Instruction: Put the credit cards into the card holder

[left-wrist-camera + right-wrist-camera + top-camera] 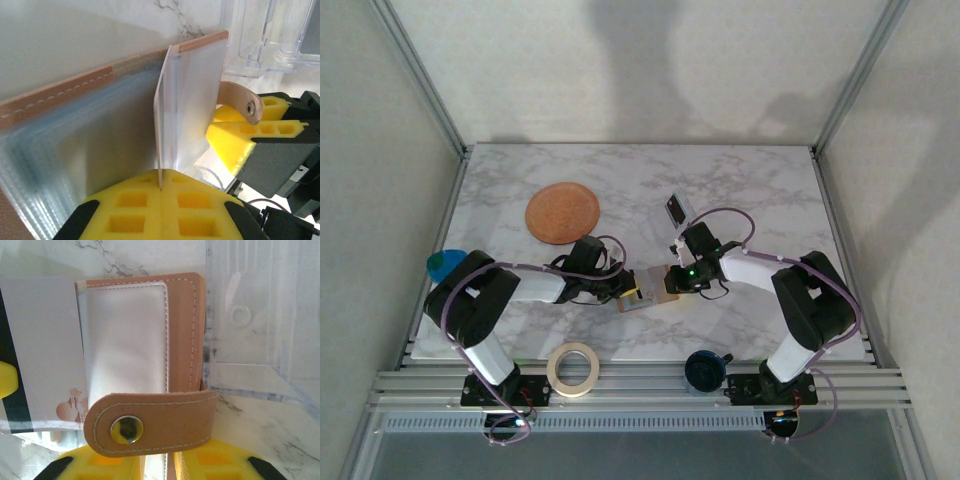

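The tan-pink card holder (182,340) lies open on the marble between both arms, its snap tab (150,422) curling over its near edge. My right gripper (167,460) is part open at that near edge; in the top view it (673,279) is at the holder's (655,291) right side. My left gripper (161,186) is shut on the whitish card (192,110), which stands on edge with its far end against the holder's clear sleeves (75,135). From the right wrist the same card (47,345) shows at the holder's left. A dark card (676,209) stands behind.
A clear plastic stand (260,315) sits behind the holder. A round orange-brown disc (562,212) lies at the back left. A tape roll (572,368) and a dark blue cup (703,370) rest on the front rail, a blue object (445,263) at the left edge.
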